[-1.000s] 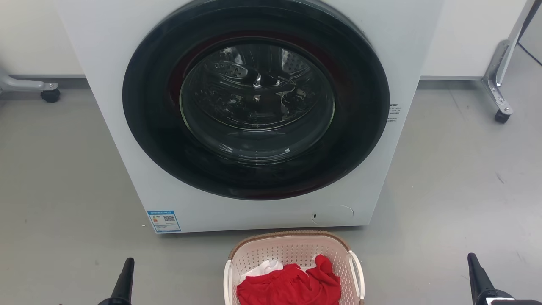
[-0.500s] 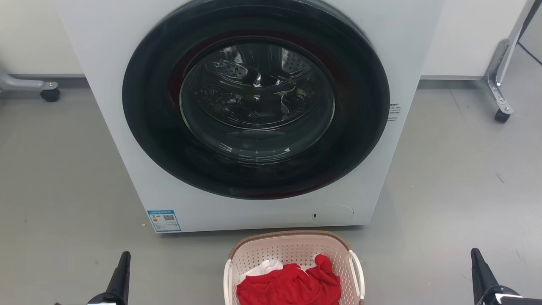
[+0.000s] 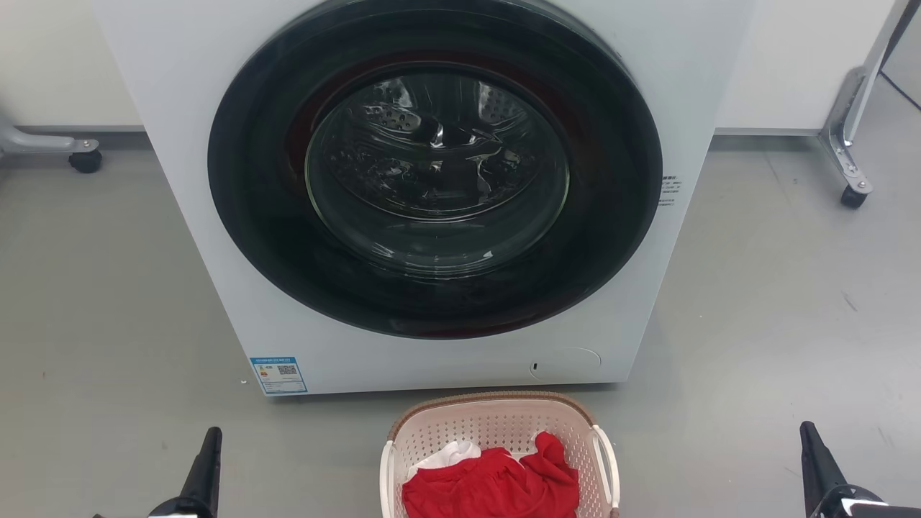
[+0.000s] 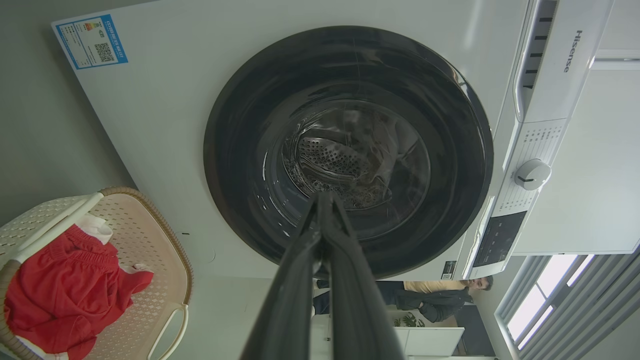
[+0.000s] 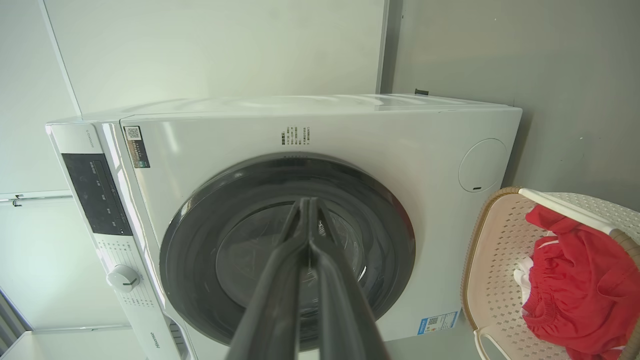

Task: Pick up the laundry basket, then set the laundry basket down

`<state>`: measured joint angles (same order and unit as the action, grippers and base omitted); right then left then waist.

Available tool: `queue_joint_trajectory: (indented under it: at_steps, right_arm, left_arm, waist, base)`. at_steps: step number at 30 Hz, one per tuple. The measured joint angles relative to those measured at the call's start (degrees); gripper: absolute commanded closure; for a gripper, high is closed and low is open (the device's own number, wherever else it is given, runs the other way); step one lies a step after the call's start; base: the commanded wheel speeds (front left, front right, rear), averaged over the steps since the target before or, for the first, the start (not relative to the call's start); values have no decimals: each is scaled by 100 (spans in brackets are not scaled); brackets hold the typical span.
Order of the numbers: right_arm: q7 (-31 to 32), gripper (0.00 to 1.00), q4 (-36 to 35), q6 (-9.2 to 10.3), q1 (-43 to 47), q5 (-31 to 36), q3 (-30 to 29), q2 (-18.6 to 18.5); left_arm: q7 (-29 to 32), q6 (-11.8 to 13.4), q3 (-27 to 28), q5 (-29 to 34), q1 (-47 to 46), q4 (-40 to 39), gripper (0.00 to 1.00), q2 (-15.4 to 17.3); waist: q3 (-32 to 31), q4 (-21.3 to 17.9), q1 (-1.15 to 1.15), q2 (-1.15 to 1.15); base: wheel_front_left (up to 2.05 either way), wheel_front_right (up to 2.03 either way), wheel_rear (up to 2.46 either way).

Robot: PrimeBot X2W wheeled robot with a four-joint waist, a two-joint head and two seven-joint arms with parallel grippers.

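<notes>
Between my dark jaws I see a pale pink perforated basket (image 3: pixel 496 428), brown woven rim (image 3: pixel 489 396), red garment (image 3: pixel 489 489), white cloth (image 3: pixel 450 455); beyond, white washer (image 3: pixel 432 360), black door (image 3: pixel 252 187).

Laundry room: front-loading washer (image 3: pixel 435 173) and laundry basket (image 3: pixel 496 424) on grey floor (image 3: pixel 93 309)

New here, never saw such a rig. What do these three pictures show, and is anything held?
It is a two-armed robot facing a white front-loading washer. One picture comes from a camera on its head, looking down; the other two come from cameras on its wrists, looking along the fingers. The dark spikes in the head view's lower corners are its left gripper and right gripper. Both are shut and hold nothing. On the grey floor before the washer stands the laundry basket, with a red garment and a white cloth inside.
</notes>
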<state>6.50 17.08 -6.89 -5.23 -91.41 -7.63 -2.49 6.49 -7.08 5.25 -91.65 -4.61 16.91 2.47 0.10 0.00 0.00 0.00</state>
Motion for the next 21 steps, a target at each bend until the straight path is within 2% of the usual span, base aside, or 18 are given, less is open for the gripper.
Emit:
queue_joint_trajectory:
  at_steps: [21]
  right_arm:
    - [-1, 100, 1, 0, 0, -1, 0, 0]
  left_arm:
    - [0, 0, -1, -4, 0, 1, 100, 0]
  waist:
    - [0, 0, 0, 0]
  base:
    - [0, 0, 0]
